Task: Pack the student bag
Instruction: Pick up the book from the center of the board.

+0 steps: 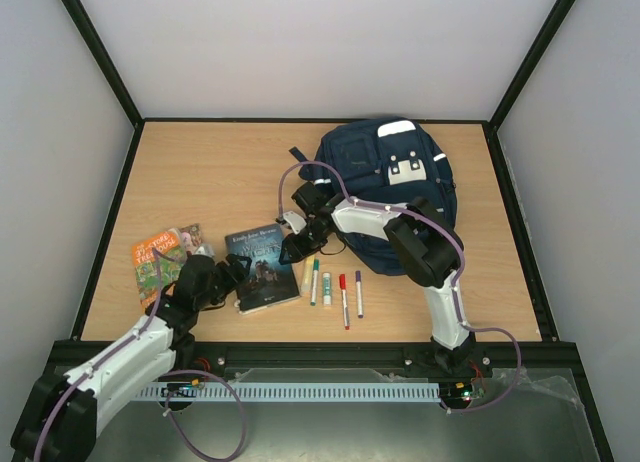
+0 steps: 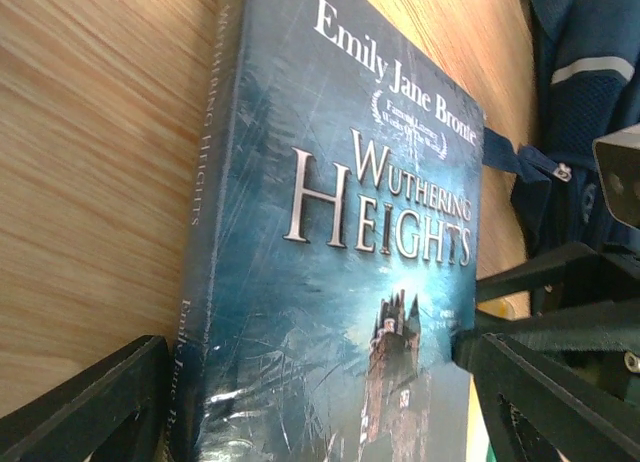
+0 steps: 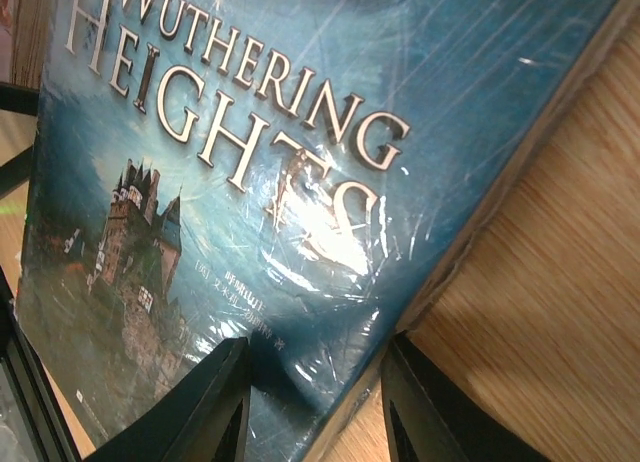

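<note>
The step in hand looks like the pick-up of the first item: both arms meet over the book (image 1: 262,267), which lies flat, cover up, near the front of the surface (image 1: 200,172). The left tool (image 2: 310,352) is spread wide, one finger by the spine and the other by the far edge, at the book's near left corner. The right tool (image 3: 318,347) is half drawn in at the opposite corner, one finger over the cover and one out on the wood past the page edge. I cannot tell whether it grips yet.

The bag (image 1: 385,177) lies at the back right, just behind the right arm. Its zips look shut from above, so packing has probably not begun. The next move calls for a firm hold on the book's edge and an opening in the bag.

Four pens (image 1: 336,290) lie in a row just right of the book, and an orange book (image 1: 165,257) lies to its left. The surface is pale wood inside a black frame (image 1: 100,52) with plain white walls (image 1: 320,42).
</note>
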`<action>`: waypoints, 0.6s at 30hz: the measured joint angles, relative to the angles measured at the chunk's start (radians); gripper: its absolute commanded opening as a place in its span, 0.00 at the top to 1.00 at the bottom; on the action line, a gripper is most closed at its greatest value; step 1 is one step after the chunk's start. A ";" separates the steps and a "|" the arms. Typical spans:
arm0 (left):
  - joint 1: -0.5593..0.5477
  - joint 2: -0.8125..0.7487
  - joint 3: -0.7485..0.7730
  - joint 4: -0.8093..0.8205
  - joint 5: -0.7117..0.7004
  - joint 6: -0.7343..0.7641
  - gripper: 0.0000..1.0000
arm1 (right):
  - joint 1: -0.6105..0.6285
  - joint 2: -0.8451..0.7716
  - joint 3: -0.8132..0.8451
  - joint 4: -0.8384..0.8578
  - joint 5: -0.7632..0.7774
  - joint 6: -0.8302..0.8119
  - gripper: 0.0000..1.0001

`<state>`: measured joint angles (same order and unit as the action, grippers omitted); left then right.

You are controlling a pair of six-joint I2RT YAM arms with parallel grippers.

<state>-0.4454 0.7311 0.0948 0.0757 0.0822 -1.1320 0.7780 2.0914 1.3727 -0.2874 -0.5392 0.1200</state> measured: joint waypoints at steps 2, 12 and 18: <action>0.000 -0.060 -0.026 -0.008 0.018 -0.006 0.18 | -0.002 0.002 0.002 0.000 -0.008 -0.002 0.62; 0.002 -0.190 -0.056 -0.044 0.089 -0.080 0.31 | -0.010 0.003 0.002 0.000 -0.038 -0.007 0.58; 0.001 -0.202 -0.022 -0.076 0.122 -0.105 0.39 | -0.015 0.005 0.002 -0.001 -0.063 -0.012 0.56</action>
<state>-0.4442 0.5289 0.0731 0.0002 0.2039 -1.2366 0.7628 2.0960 1.3746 -0.2882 -0.6022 0.1081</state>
